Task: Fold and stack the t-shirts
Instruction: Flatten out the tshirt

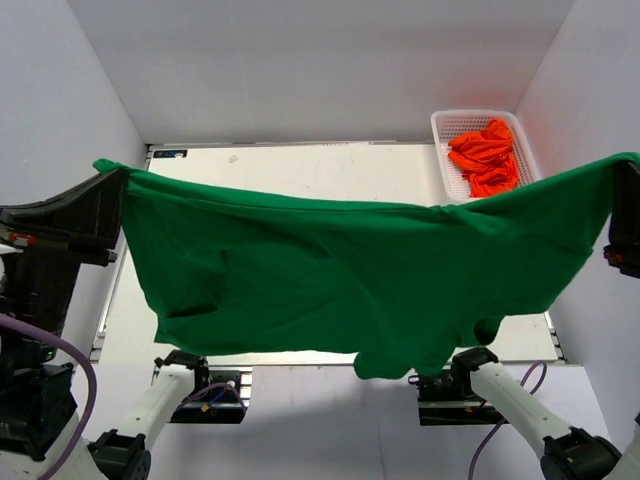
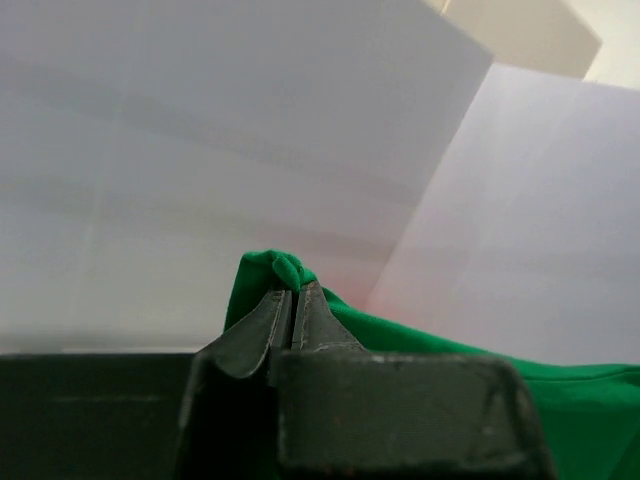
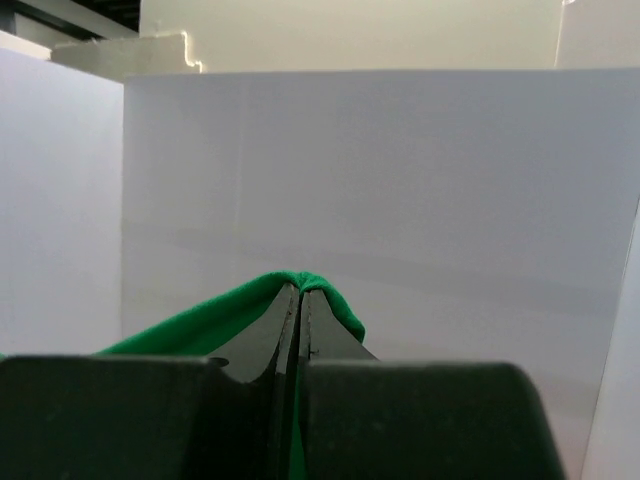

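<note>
A green t-shirt (image 1: 330,270) hangs stretched wide across the top view, high above the table, its lower hem sagging toward the near edge. My left gripper (image 1: 118,180) is shut on its left corner (image 2: 272,270); my right gripper (image 1: 622,170) is shut on its right corner (image 3: 310,285). Both wrist views show the fingers (image 2: 310,320) pinched together with green cloth bunched at the tips, and the right fingers (image 3: 285,330) likewise. Orange t-shirts (image 1: 485,155) lie crumpled in the basket at the back right.
A white mesh basket (image 1: 446,125) stands at the far right of the white table (image 1: 300,165). White walls close in on the left, right and back. Both arm bases sit at the near edge under the hanging shirt.
</note>
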### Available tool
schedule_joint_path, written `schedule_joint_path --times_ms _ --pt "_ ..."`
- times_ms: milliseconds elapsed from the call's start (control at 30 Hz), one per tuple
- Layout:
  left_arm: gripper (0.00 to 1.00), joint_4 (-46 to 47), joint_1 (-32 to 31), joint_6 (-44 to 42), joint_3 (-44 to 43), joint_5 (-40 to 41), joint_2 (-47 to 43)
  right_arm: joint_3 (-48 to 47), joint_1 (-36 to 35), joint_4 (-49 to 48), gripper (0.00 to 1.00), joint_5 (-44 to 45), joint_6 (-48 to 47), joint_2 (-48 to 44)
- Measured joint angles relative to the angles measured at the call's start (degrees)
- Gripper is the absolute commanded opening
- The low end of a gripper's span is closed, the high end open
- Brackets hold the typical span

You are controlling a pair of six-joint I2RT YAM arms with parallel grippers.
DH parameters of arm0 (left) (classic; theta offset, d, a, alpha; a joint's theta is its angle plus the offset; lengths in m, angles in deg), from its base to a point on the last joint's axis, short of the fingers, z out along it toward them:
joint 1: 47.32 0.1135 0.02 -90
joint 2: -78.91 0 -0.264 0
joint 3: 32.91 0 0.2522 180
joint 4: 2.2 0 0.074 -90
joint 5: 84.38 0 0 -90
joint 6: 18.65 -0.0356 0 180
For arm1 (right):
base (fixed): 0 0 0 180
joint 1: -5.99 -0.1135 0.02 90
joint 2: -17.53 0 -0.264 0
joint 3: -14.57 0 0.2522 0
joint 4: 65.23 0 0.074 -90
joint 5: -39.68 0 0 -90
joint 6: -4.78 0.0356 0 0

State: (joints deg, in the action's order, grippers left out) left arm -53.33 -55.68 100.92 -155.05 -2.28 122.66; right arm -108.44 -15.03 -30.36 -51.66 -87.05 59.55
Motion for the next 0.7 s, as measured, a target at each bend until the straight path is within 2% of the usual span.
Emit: schedule_joint_path --times_ms 100,233,400,533,700 --pt "0.00 -0.1 0.0 1.0 4.7 0.4 -1.6 6.9 0.0 -2.5 0.00 1.5 0.5 -2.2" --pt "0.00 1.4 0.0 3.3 15.3 1.4 -3.2 18.2 0.0 -6.4 0.00 4.2 1.8 -2.8" --pt "0.00 2.0 0.0 5.8 26.1 5.2 0.1 31.3 0.0 -10.4 0.00 8.6 4.0 0.3" --pt "0.00 3.4 -0.1 7.1 32.8 7.5 5.2 36.0 0.0 -12.2 0.00 13.2 4.9 6.3" --pt "0.00 7.0 0.0 7.9 36.5 10.5 13.8 36.8 0.0 -14.7 0.00 16.9 5.0 16.1"
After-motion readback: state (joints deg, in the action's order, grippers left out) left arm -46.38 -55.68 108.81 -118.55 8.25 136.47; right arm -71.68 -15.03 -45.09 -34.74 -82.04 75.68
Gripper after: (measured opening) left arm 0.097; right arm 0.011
